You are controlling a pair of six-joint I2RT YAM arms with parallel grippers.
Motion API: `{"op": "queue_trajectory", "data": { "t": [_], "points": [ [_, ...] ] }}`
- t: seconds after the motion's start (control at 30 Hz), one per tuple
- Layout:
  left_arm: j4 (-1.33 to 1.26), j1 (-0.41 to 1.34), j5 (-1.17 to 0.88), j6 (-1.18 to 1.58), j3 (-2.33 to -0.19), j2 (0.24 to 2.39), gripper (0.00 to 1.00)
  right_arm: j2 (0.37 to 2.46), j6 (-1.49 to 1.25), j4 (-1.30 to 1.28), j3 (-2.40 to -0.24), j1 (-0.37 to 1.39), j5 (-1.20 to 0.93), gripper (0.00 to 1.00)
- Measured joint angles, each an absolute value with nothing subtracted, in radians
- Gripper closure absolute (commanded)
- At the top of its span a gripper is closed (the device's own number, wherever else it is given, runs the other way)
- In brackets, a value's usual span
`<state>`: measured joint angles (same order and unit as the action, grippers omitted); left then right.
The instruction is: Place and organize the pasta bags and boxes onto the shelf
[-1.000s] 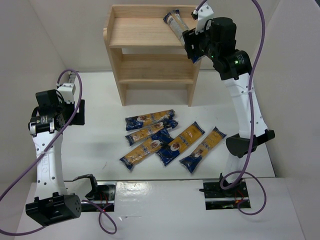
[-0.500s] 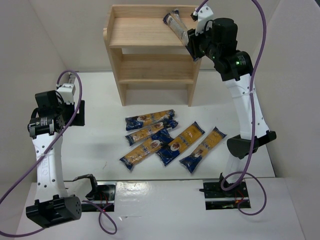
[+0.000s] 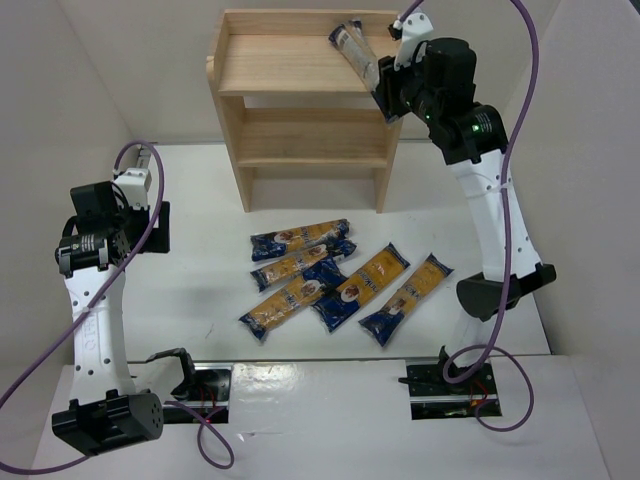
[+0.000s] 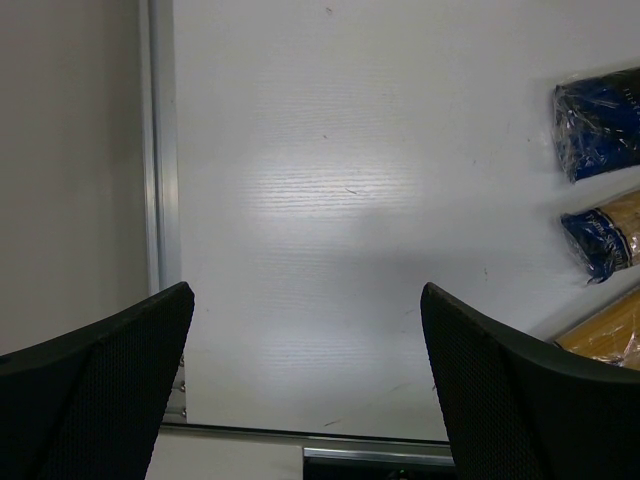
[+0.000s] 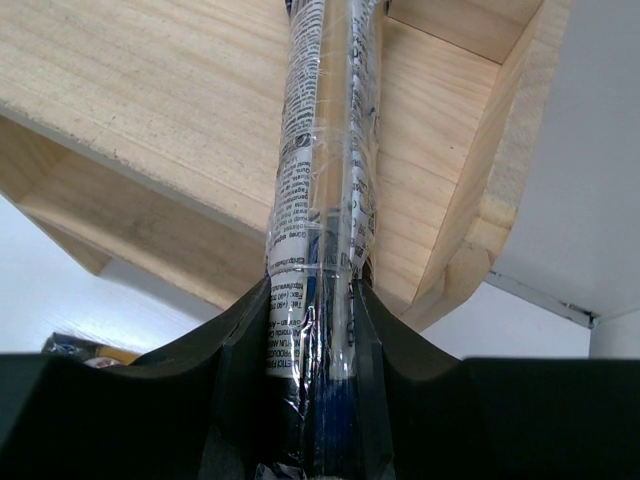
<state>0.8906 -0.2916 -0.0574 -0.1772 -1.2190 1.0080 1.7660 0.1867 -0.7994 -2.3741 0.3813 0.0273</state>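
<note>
The wooden shelf (image 3: 280,65) stands at the back of the table. A long pasta pack (image 3: 352,48) lies slanted over the right end of its top tier (image 5: 150,90), its near end sticking out past the front edge. My right gripper (image 3: 385,90) is shut on that near end; in the right wrist view the pack (image 5: 320,150) runs straight up from between the jaws (image 5: 312,340). Several dark-blue packs with yellow spaghetti (image 3: 362,286) lie scattered on the table in front of the shelf. My left gripper (image 3: 150,225) hangs open and empty (image 4: 305,290) over bare table at the left.
The shelf's raised right side panel (image 5: 500,160) stands close beside the held pack. The ends of three packs (image 4: 598,135) show at the right edge of the left wrist view. A metal rail (image 4: 160,150) runs along the table's left edge. White walls enclose the table.
My right gripper has closed on the pack's near end. The left arm has not moved.
</note>
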Motion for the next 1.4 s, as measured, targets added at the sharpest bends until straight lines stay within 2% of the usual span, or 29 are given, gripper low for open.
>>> {"op": "queue_trajectory", "data": {
  "t": [0.5,1.4],
  "points": [
    [0.891,-0.292,-0.057,-0.176,-1.219,1.012,0.0,1.618,0.035,-0.778,-2.201,0.382,0.155,1.0],
    [0.902,-0.292,-0.057,-0.176,-1.219,1.012,0.0,1.718,-0.097,-0.78,-2.314,0.381,0.12,1.0]
  ]
}}
